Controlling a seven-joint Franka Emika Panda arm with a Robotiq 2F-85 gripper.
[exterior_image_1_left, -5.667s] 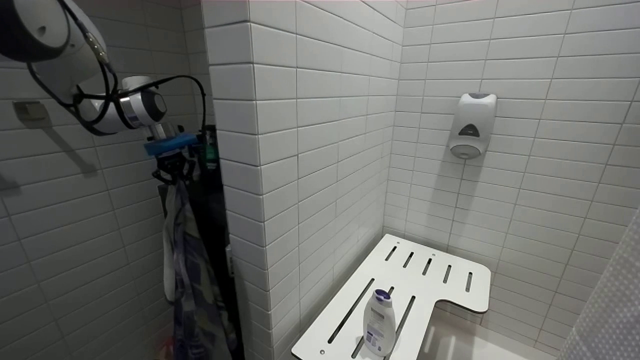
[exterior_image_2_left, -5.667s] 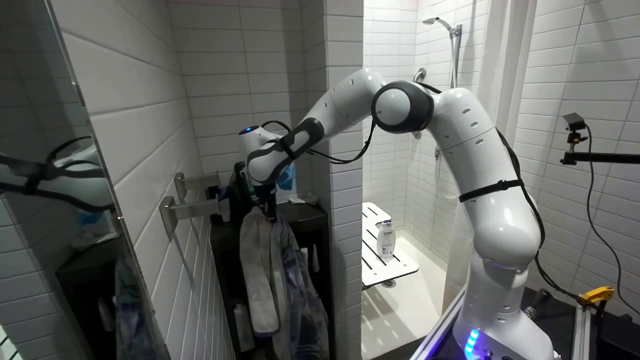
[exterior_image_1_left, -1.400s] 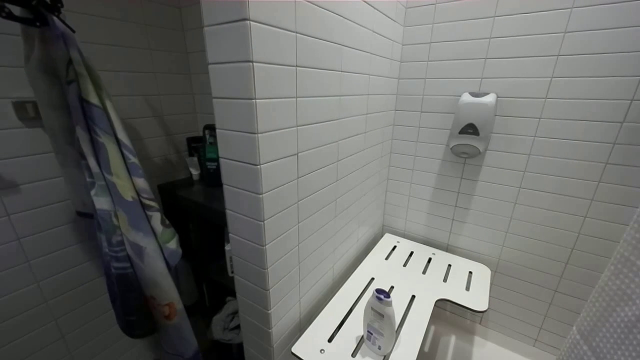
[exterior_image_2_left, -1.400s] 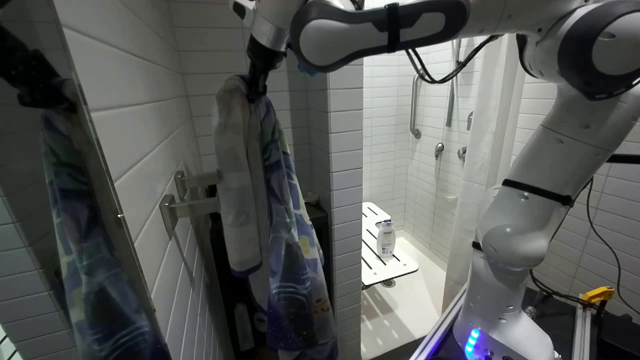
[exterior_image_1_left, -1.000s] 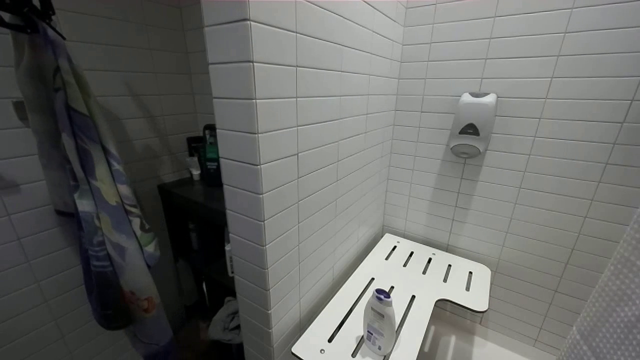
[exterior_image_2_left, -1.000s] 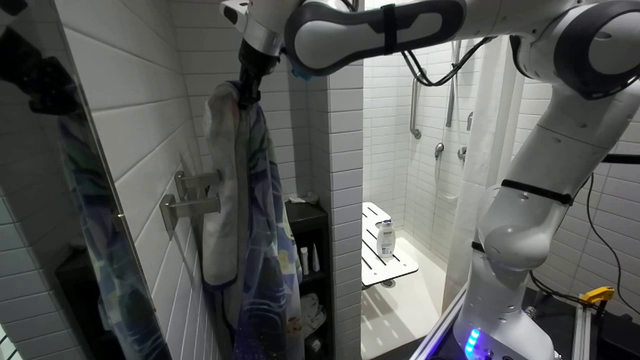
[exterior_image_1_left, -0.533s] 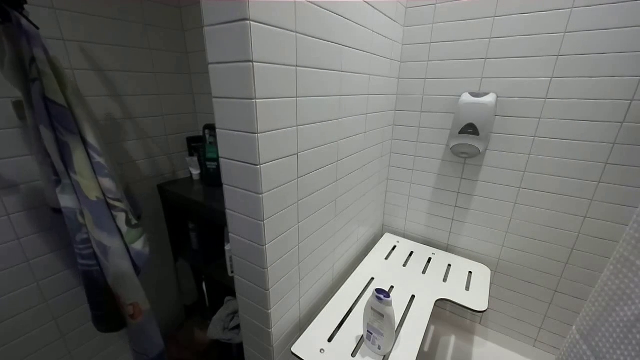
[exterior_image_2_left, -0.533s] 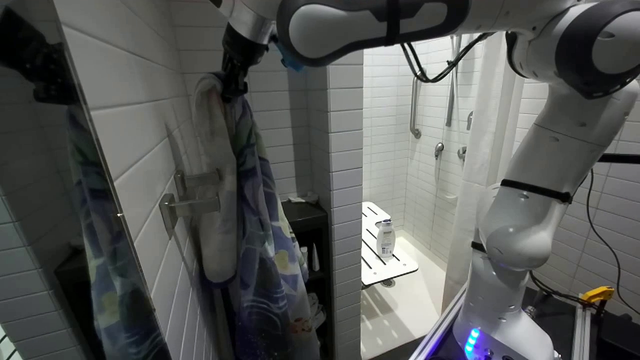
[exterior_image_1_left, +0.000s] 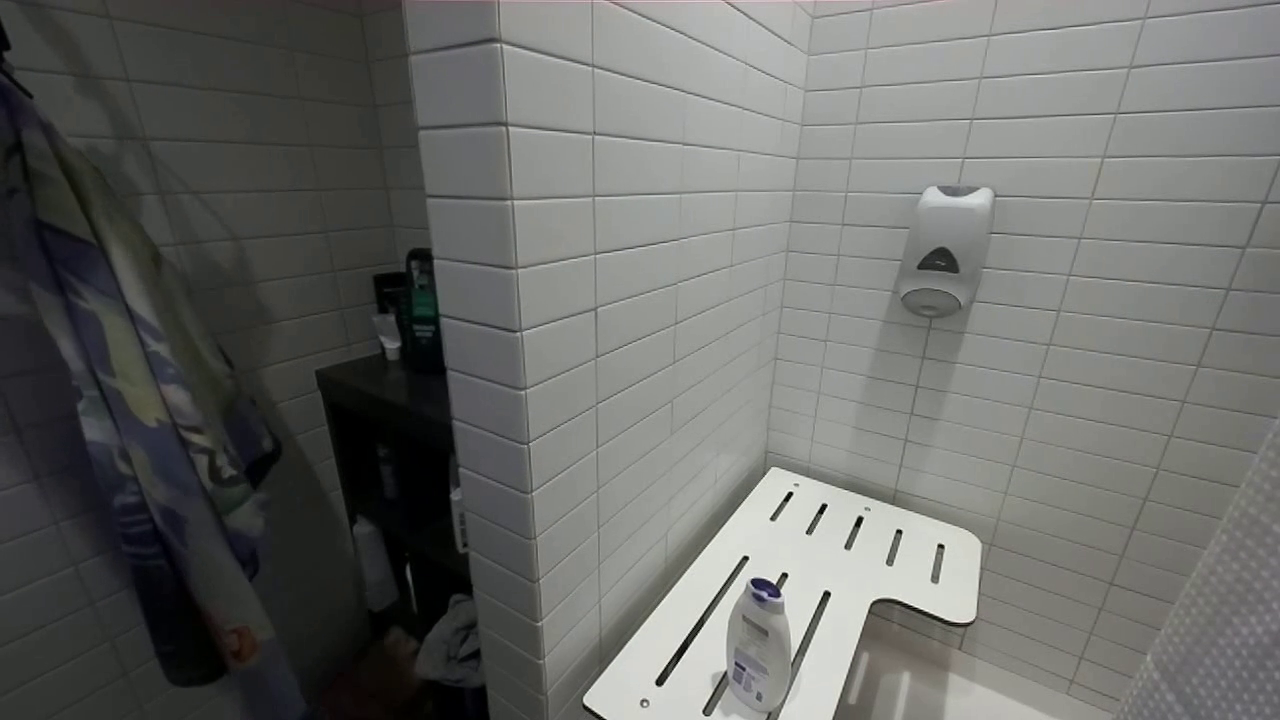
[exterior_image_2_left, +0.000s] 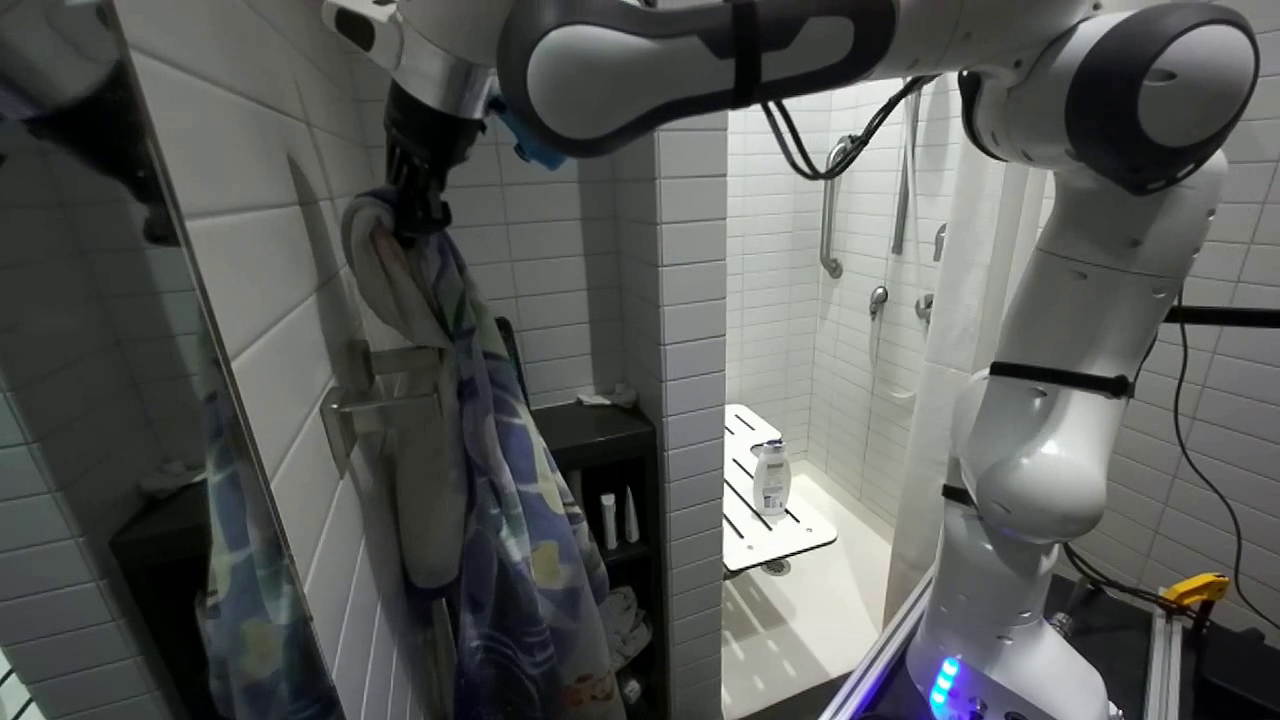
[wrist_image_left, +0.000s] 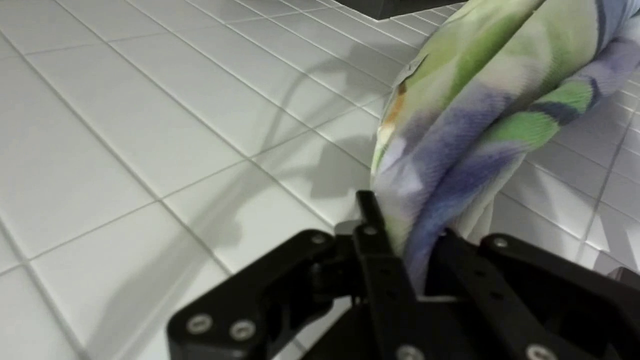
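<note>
gripper (wrist_image_left: 407, 217): narrow, holding towel (exterior_image_2_left: 515, 490) near its top | towel: hangs below gripper, long axis near vertical, widens downward | 2 metal wall bars (exterior_image_2_left: 387, 412): lower than grip, overlap towel's pale side in view, contact unclear

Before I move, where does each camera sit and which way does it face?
In an exterior view: off the robot arm, facing the wall bars and black shelf; base, arm and claw show.
In an exterior view: off the arm, angled down toward the slotted bench and wall dispenser; perhaps a sliver of claw, far left.
Wrist view: wrist-mounted, looking along the claw's fingers at the towel they grip and white tiles.
Shared, in both exterior views: towel, shelf, bench and bottle.
</note>
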